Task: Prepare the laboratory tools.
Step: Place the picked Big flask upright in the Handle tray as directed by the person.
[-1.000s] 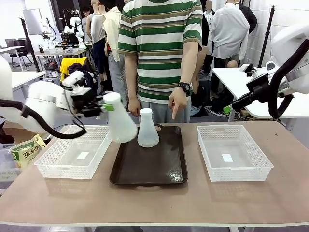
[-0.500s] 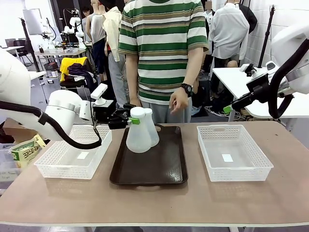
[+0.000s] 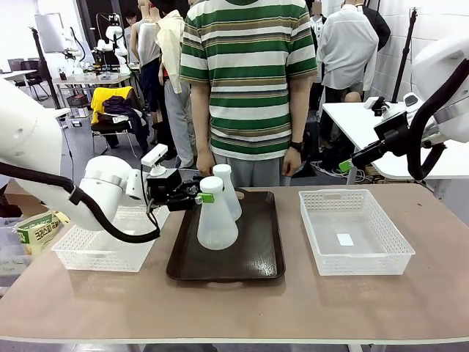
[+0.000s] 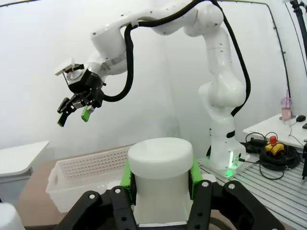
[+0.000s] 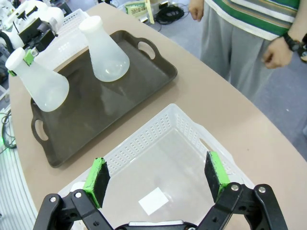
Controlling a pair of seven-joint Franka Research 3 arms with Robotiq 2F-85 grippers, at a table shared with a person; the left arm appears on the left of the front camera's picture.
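Observation:
One frosted-white flask is on the dark brown tray point(image 3: 249, 264), another is held just above it. The nearer flask point(image 3: 217, 224) is upright, its base a little above the tray floor, and my left gripper point(image 3: 203, 196) is shut on its neck from the left. In the left wrist view that neck point(image 4: 160, 165) fills the gap between the green pads point(image 4: 126, 173). The second flask point(image 3: 228, 192) stands free just behind it. The right wrist view shows both, the held flask point(image 5: 41, 84) and the free one point(image 5: 103, 50). My right gripper point(image 5: 157, 178) hangs open above the right basket point(image 5: 187, 139), holding nothing.
A white mesh basket point(image 3: 95, 249) sits left of the tray, another point(image 3: 355, 257) to its right. A person in a striped shirt point(image 3: 245, 81) stands at the far edge, hands point(image 3: 292, 163) at their sides. The right arm point(image 3: 396, 132) is raised at the right.
My left gripper carried the tilted flask right and down from beside the left basket and is still lowering it toward the tray. The person's pointing hand drew back to their side.

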